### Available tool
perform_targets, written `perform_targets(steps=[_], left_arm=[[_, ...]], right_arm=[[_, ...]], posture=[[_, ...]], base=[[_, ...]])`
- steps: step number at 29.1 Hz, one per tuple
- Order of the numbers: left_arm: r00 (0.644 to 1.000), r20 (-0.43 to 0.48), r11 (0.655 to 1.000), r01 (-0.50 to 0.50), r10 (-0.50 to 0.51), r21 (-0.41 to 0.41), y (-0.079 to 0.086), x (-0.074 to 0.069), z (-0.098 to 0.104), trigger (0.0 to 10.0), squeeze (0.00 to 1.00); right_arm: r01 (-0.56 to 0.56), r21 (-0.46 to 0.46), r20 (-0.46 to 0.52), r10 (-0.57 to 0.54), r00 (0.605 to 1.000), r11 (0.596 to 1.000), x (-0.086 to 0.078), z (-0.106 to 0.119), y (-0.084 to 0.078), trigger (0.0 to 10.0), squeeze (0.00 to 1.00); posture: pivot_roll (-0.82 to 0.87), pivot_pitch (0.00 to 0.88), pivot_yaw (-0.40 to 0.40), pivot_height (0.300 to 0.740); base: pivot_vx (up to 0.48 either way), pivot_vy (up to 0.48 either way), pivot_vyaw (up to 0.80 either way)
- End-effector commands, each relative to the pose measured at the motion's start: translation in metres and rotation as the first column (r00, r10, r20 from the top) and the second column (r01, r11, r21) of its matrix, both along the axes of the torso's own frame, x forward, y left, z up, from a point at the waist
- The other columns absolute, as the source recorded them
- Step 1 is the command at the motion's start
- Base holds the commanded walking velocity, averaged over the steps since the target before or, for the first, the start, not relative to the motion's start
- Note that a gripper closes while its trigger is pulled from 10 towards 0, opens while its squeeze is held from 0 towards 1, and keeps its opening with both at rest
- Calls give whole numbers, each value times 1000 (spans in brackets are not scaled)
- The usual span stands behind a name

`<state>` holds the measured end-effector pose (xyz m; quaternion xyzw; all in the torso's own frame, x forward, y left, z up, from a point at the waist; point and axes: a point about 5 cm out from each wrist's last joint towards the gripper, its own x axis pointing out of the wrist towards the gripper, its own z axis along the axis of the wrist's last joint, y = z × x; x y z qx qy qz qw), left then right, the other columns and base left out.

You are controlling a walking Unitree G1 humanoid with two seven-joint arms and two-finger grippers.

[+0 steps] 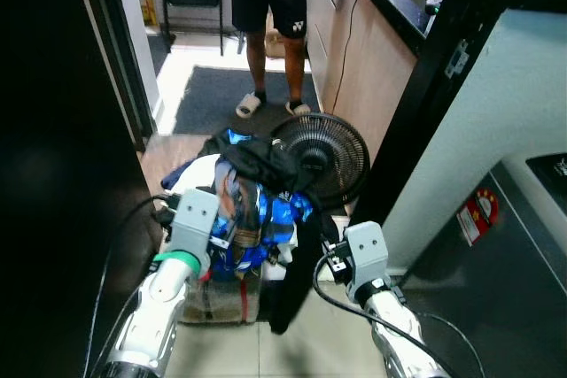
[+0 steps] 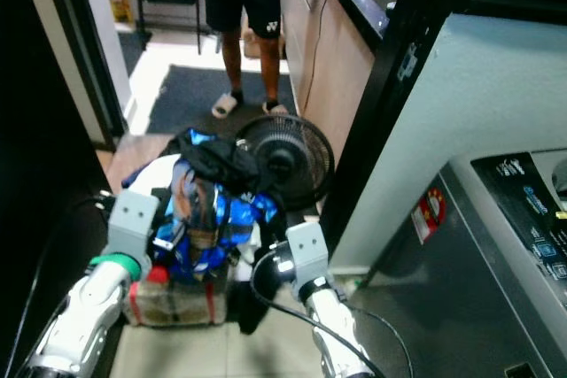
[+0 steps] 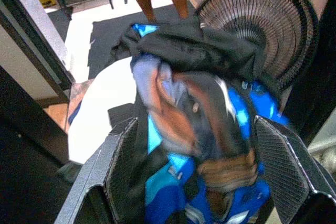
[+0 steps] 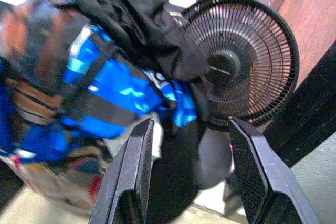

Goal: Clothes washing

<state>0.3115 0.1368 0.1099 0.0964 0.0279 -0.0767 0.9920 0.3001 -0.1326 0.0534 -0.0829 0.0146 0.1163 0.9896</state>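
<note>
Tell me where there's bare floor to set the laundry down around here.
Bare tile lies between the two arms, in front of the clothes pile. The dark mat left of the person is open too. It is crowded where the pile meets the fan beside the door frame.

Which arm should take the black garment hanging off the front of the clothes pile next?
Probably the right. The black garment dangles on the pile's fan side, just beside the open right gripper, and shows between its fingers. The open left gripper faces the blue and brown clothes instead.
</note>
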Motion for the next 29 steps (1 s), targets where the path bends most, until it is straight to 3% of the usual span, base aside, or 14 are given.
perform_targets(steps=[1,20,29], left_arm=[[1000,-24,1000,-16,16,20,7,-3,-6,10000,0],[999,-27,999,-26,26,28,9,-2,-7,10000,0],[999,-45,1000,-10,11,15,7,-1,-9,10000,0]], right_arm=[[5,3,-1,-5,1000,1000,0,-1,0,10000,0],[18,28,0,-18,1000,999,1,0,1,10000,0],[9,29,10,-9,1000,1000,1,2,2,10000,0]], posture=[[138,0,-6,740],[141,0,-1,740],[139,0,0,740]], base=[[446,0,794],[388,0,42],[0,0,0]])
